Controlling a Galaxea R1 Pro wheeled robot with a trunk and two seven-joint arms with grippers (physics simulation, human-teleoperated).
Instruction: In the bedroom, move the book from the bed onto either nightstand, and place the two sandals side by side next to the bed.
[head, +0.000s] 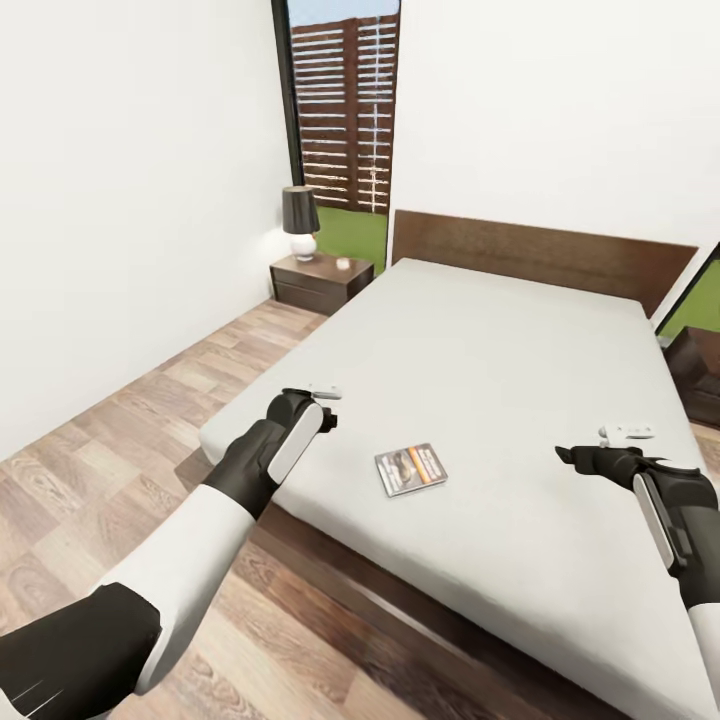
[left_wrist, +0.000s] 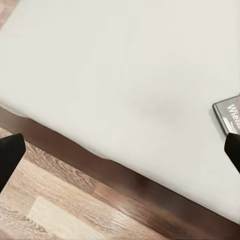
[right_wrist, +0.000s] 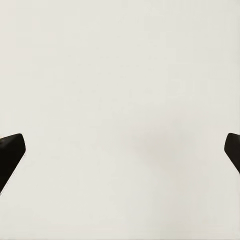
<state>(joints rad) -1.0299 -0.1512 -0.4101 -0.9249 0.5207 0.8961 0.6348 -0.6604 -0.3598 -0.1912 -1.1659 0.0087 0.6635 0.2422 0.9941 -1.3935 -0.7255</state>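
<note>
The book (head: 411, 469) lies flat on the light-grey mattress of the bed (head: 480, 350), near the foot edge. Its corner with white lettering also shows in the left wrist view, the book (left_wrist: 229, 116). My left gripper (head: 328, 414) hovers over the mattress edge a little to the left of the book, open and empty, with the fingertips (left_wrist: 10, 155) spread wide. To the book's right, my right gripper (head: 573, 456) hangs open over bare mattress (right_wrist: 120, 100), holding nothing. One nightstand (head: 320, 281) stands left of the headboard, another nightstand (head: 700, 370) at the right edge. The sandals are out of view.
A black-shaded lamp (head: 299, 222) and a small white object (head: 343, 263) sit on the left nightstand. The dark bed frame (left_wrist: 100, 170) runs along the wood-plank floor (head: 120, 420). A tall window (head: 345, 110) sits behind the nightstand, with a white wall on the left.
</note>
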